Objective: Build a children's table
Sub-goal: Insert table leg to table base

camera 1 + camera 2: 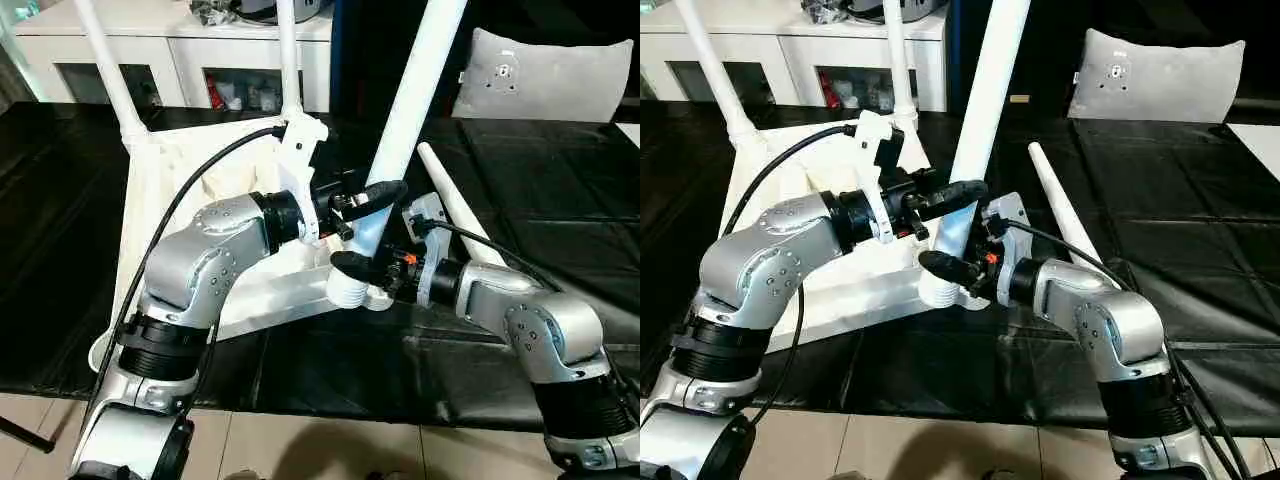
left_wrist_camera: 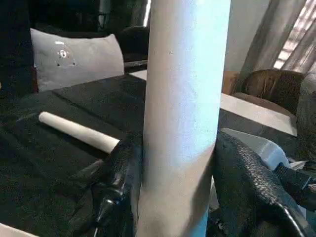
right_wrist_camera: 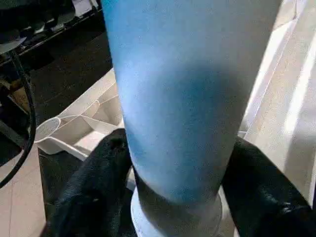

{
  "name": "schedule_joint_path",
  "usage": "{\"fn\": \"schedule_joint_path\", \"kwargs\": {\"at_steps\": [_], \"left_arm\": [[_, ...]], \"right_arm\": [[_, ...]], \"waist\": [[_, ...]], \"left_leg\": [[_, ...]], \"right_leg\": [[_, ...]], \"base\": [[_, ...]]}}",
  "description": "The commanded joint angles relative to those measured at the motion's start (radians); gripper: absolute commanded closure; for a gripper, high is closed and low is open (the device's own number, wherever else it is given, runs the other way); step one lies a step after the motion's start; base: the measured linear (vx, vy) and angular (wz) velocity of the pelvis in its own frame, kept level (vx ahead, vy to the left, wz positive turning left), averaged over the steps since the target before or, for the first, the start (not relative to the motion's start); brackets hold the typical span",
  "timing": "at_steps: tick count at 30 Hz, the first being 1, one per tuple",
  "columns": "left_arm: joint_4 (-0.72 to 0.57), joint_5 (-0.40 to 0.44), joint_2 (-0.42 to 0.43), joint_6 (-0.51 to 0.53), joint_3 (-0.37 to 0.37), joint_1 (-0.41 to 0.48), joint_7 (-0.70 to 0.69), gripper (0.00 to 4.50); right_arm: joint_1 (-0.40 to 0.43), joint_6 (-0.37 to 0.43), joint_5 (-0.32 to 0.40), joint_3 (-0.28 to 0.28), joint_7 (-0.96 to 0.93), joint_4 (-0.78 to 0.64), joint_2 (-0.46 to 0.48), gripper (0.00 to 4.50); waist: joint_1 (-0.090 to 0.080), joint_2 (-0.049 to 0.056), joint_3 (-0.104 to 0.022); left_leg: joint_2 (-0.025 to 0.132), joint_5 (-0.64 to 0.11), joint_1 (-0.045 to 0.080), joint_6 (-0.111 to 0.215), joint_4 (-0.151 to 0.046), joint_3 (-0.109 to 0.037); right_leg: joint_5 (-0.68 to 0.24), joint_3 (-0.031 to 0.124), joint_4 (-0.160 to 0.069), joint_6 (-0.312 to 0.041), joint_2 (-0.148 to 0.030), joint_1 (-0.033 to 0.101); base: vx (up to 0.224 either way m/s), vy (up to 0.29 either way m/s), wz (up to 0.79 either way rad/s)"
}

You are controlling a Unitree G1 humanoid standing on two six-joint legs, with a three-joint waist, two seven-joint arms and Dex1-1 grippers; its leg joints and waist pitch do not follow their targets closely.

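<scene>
The left gripper (image 1: 368,200) is clamped on an upright leg (image 1: 415,90) low on its shaft, one black finger (image 2: 118,168) pressed to each side. The right gripper (image 1: 352,272) is clamped on the same leg just below, close above the leg's ribbed end, which is still outside the corner socket (image 1: 350,292). Two grips at different heights are probably used so the long tapered tube can be kept in line with the socket while it is pushed or turned home.

Beyond both grippers lies the tabletop (image 1: 165,200), upside down, its ribbed underside facing up so the sockets can be reached from above. Two legs (image 1: 108,65) are already standing in the far corners. The held leg leans slightly, so it is judged not yet seated.

Just past the right gripper, a fourth leg (image 1: 462,212) is lying loose on the black mat (image 1: 560,200), kept within reach for the last socket. Farther off, a grey cushion (image 1: 545,75) is resting.
</scene>
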Motion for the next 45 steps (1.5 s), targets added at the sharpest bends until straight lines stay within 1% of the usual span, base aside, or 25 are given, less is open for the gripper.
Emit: {"fn": "schedule_joint_path", "kwargs": {"at_steps": [1,7,8,11,12,13,14,18,20,24,25,27,28,30,32,33,35,37,38,40,41,42,43,44,45], "left_arm": [[-0.026,-0.004,0.004,0.003,-0.002,-0.025,-0.013,2.69],[-0.025,-0.006,0.007,0.007,-0.006,-0.027,-0.022,2.69],[-0.025,-0.005,0.006,0.007,-0.007,-0.027,-0.022,2.69],[-0.024,-0.002,0.005,0.005,-0.009,-0.028,-0.024,2.69],[-0.024,0.000,0.004,0.004,-0.010,-0.028,-0.025,2.69],[-0.024,0.000,0.004,0.004,-0.009,-0.028,-0.025,2.69],[-0.026,0.001,0.004,0.004,-0.009,-0.027,-0.026,2.69],[-0.028,0.000,0.002,0.005,-0.010,-0.026,-0.025,2.69],[-0.031,0.000,0.001,0.007,-0.010,-0.025,-0.024,2.69],[-0.046,-0.006,0.002,0.012,-0.014,-0.022,-0.030,2.69],[-0.051,-0.020,-0.006,0.026,-0.008,-0.022,-0.025,2.69],[-0.057,-0.049,-0.019,0.051,0.006,-0.023,-0.021,2.69],[-0.063,-0.067,-0.025,0.066,0.013,-0.024,-0.024,2.69],[-0.082,-0.105,-0.041,0.078,0.031,-0.022,-0.028,1.99],[-0.088,-0.116,-0.046,0.081,0.036,-0.021,-0.032,1.99],[-0.105,-0.149,-0.054,0.090,0.046,-0.018,-0.047,1.99],[-0.126,-0.200,-0.071,0.108,0.066,-0.013,-0.054,1.99],[-0.138,-0.223,-0.080,0.122,0.078,-0.010,-0.057,1.99],[-0.139,-0.247,-0.094,0.137,0.095,-0.010,-0.051,1.99],[-0.137,-0.316,-0.138,0.155,0.149,-0.008,-0.039,1.99],[-0.139,-0.317,-0.138,0.151,0.147,-0.005,-0.049,1.99],[-0.147,-0.291,-0.121,0.137,0.116,0.003,-0.080,1.99],[-0.149,-0.283,-0.116,0.133,0.107,0.005,-0.089,1.99],[-0.157,-0.240,-0.089,0.115,0.057,0.014,-0.127,1.99],[-0.154,-0.230,-0.086,0.113,0.048,0.014,-0.127,1.99]], "right_arm": [[-0.020,0.002,-0.013,-0.001,-0.010,0.012,0.004,1.40],[-0.024,0.001,-0.013,-0.004,-0.009,0.022,0.005,1.39],[-0.025,0.000,-0.013,-0.004,-0.007,0.024,0.005,1.66],[-0.024,-0.007,-0.020,-0.002,-0.007,0.030,0.003,1.78],[-0.024,-0.008,-0.021,-0.002,-0.007,0.031,0.003,1.91],[-0.025,-0.011,-0.022,-0.002,-0.006,0.032,0.003,1.91],[-0.025,-0.014,-0.023,-0.001,-0.005,0.032,0.004,2.13],[-0.023,-0.020,-0.028,-0.001,-0.001,0.033,0.005,2.24],[-0.022,-0.023,-0.029,-0.001,0.000,0.032,0.005,2.47],[-0.020,-0.029,-0.028,0.004,0.004,0.027,0.007,2.54],[-0.020,-0.030,-0.029,0.004,0.005,0.027,0.008,2.54],[-0.020,-0.033,-0.032,0.005,0.006,0.029,0.009,2.54],[-0.020,-0.036,-0.035,0.006,0.007,0.032,0.010,2.55],[-0.019,-0.045,-0.040,0.008,0.008,0.040,0.015,2.55],[-0.019,-0.047,-0.040,0.009,0.007,0.043,0.017,2.55],[-0.017,-0.047,-0.039,0.008,0.004,0.044,0.022,2.55],[-0.013,-0.055,-0.037,0.003,-0.003,0.045,0.032,2.55],[-0.011,-0.064,-0.037,-0.002,-0.003,0.046,0.038,2.55],[-0.009,-0.055,-0.037,-0.011,-0.018,0.046,0.044,2.56],[-0.003,-0.063,-0.043,-0.030,-0.050,0.046,0.060,2.56],[0.000,-0.085,-0.054,-0.032,-0.059,0.046,0.063,2.56],[0.003,-0.084,-0.052,-0.043,-0.077,0.044,0.073,2.56],[0.003,-0.082,-0.051,-0.045,-0.081,0.044,0.075,2.56],[0.004,-0.074,-0.049,-0.046,-0.082,0.043,0.073,2.56],[0.004,-0.074,-0.050,-0.045,-0.081,0.043,0.072,2.56]], "waist": [[0.001,-0.015,-0.088],[0.000,-0.015,-0.089],[0.001,-0.015,-0.089],[0.001,-0.013,-0.088],[0.000,-0.014,-0.089],[0.000,-0.014,-0.088],[0.000,-0.014,-0.089],[-0.001,-0.014,-0.088],[0.000,-0.013,-0.089],[0.000,-0.014,-0.088],[0.000,-0.014,-0.088],[0.000,-0.017,-0.088],[0.002,-0.016,-0.088],[0.002,-0.017,-0.088],[0.002,-0.016,-0.088],[0.003,-0.011,-0.088],[0.002,-0.014,-0.088],[0.002,-0.014,-0.087],[0.002,-0.007,-0.087],[0.000,-0.009,-0.088],[0.001,-0.002,-0.088],[0.000,-0.004,-0.088],[0.000,-0.004,-0.088],[0.000,-0.005,-0.088],[0.002,-0.003,-0.089]], "left_leg": [[0.009,-0.076,-0.004,0.025,-0.058,0.013],[0.009,-0.077,-0.004,0.024,-0.058,0.013],[0.009,-0.073,-0.005,0.025,-0.058,0.013],[0.009,-0.075,-0.004,0.025,-0.058,0.013],[0.009,-0.075,-0.004,0.025,-0.058,0.013],[0.010,-0.077,-0.004,0.025,-0.058,0.013],[0.009,-0.076,-0.004,0.025,-0.058,0.013],[0.009,-0.080,-0.004,0.026,-0.058,0.013],[0.009,-0.077,-0.003,0.025,-0.058,0.013],[0.009,-0.081,-0.004,0.025,-0.058,0.013],[0.009,-0.082,-0.004,0.025,-0.058,0.013],[0.010,-0.078,-0.005,0.025,-0.058,0.014],[0.009,-0.077,-0.005,0.026,-0.058,0.013],[0.008,-0.077,-0.005,0.027,-0.057,0.014],[0.009,-0.075,-0.005,0.029,-0.057,0.013],[0.009,-0.075,-0.005,0.028,-0.057,0.012],[0.009,-0.075,-0.005,0.028,-0.058,0.012],[0.009,-0.082,-0.004,0.029,-0.057,0.013],[0.009,-0.084,-0.003,0.028,-0.057,0.013],[0.007,-0.085,-0.004,0.028,-0.056,0.014],[0.007,-0.087,-0.004,0.027,-0.056,0.012],[0.007,-0.092,-0.003,0.027,-0.057,0.012],[0.008,-0.100,-0.001,0.029,-0.059,0.011],[0.008,-0.102,-0.001,0.029,-0.060,0.010],[0.011,-0.102,0.002,0.028,-0.061,0.010]], "right_leg": [[-0.336,0.035,-0.072,-0.119,-0.054,0.069],[-0.327,0.035,-0.071,-0.122,-0.053,0.070],[-0.321,0.036,-0.070,-0.123,-0.053,0.071],[-0.323,0.035,-0.070,-0.127,-0.053,0.069],[-0.319,0.035,-0.070,-0.128,-0.054,0.070],[-0.320,0.035,-0.071,-0.128,-0.054,0.070],[-0.318,0.036,-0.070,-0.128,-0.054,0.070],[-0.325,0.035,-0.071,-0.126,-0.053,0.070],[-0.318,0.036,-0.070,-0.129,-0.053,0.070],[-0.329,0.035,-0.071,-0.126,-0.053,0.070],[-0.331,0.035,-0.072,-0.126,-0.054,0.070],[-0.324,0.035,-0.069,-0.131,-0.054,0.071],[-0.325,0.035,-0.070,-0.131,-0.055,0.071],[-0.327,0.035,-0.070,-0.132,-0.054,0.071],[-0.330,0.034,-0.071,-0.129,-0.054,0.070],[-0.328,0.034,-0.069,-0.131,-0.054,0.070],[-0.317,0.034,-0.069,-0.135,-0.054,0.070],[-0.323,0.034,-0.070,-0.136,-0.053,0.069],[-0.326,0.034,-0.070,-0.137,-0.054,0.069],[-0.318,0.033,-0.072,-0.140,-0.052,0.070],[-0.317,0.033,-0.074,-0.142,-0.052,0.069],[-0.322,0.032,-0.075,-0.139,-0.051,0.068],[-0.332,0.032,-0.075,-0.133,-0.051,0.067],[-0.333,0.032,-0.075,-0.130,-0.051,0.068],[-0.339,0.033,-0.075,-0.133,-0.054,0.065]], "base": [[0.000,0.000,0.00],[0.000,0.000,0.00],[0.000,0.000,0.00],[0.000,0.000,0.00],[0.000,0.000,0.00],[0.000,0.000,0.00],[0.000,0.000,0.00],[0.000,0.000,0.00],[0.000,0.000,0.00],[0.000,0.000,0.00],[0.000,0.000,0.00],[0.000,0.000,0.00],[0.000,0.000,0.00],[0.000,0.000,0.00],[0.000,0.000,0.00],[0.000,0.000,0.00],[0.000,0.000,0.00],[0.000,0.000,0.00],[0.000,0.000,0.00],[0.000,0.000,0.00],[0.000,0.000,0.00],[0.000,0.000,0.00],[0.000,0.000,0.00],[0.000,0.000,0.00],[0.000,0.000,0.00]]}}
